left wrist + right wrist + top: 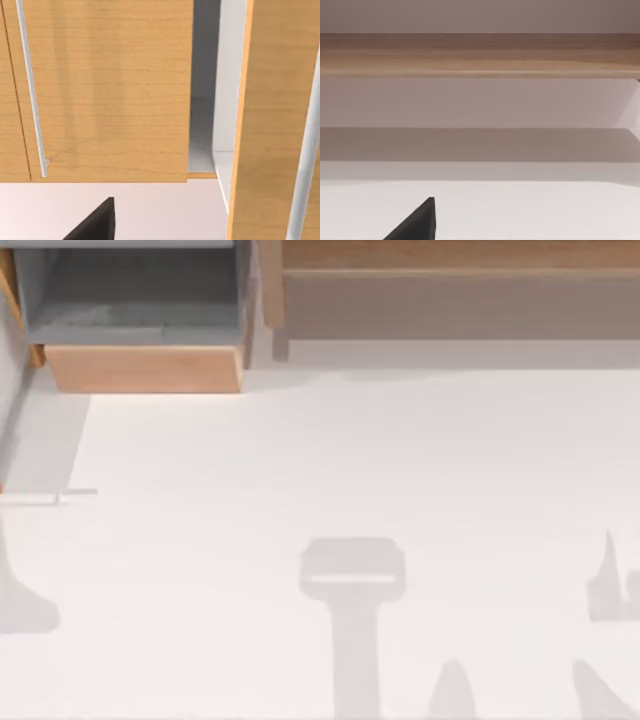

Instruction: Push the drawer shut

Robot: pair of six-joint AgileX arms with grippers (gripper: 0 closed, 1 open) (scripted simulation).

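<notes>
While the drawer (145, 368) stands pulled out at the far left of the view, above the white floor, its grey inner walls and speckled floor open to the top view and its light-wood front panel facing the near edge, neither arm touches it. Judged as a rigid box on slides, it should need no grip, only a flat, square push on the middle of the front panel so it runs in straight. A dark tip of each claw shows in its wrist view, but I cannot tell whether either is apart or together.
</notes>
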